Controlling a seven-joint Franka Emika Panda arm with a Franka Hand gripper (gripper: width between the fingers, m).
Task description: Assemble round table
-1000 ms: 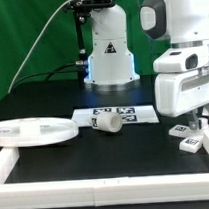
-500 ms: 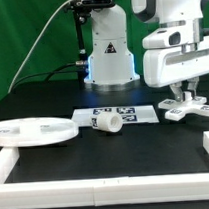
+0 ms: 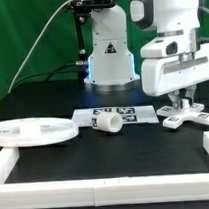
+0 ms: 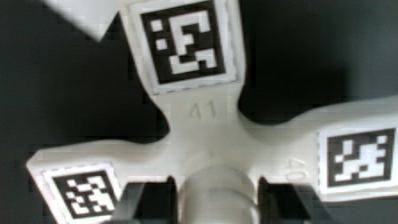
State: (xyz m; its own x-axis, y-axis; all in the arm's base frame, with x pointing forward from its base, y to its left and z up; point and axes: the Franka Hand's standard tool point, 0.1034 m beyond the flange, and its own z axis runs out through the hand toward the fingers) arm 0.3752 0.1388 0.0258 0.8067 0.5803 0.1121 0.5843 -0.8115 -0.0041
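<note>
The white cross-shaped foot (image 3: 183,114) hangs in my gripper (image 3: 182,100) above the table at the exterior view's right. In the wrist view the foot (image 4: 205,125) fills the frame, with tags on its arms, and my fingers (image 4: 143,205) are shut on its central stem. The large round disc (image 3: 34,130) lies flat at the exterior view's left. The short thick cylinder leg (image 3: 109,122) lies on its side near the middle, on the front edge of the marker board (image 3: 128,115).
A white border rail (image 3: 96,167) runs along the front and both sides of the black table. The robot base (image 3: 109,52) stands at the back centre before a green backdrop.
My gripper has lifted the cross-shaped foot off the table and carried it toward the exterior view's back and slightly left. The disc and the leg have not moved.
</note>
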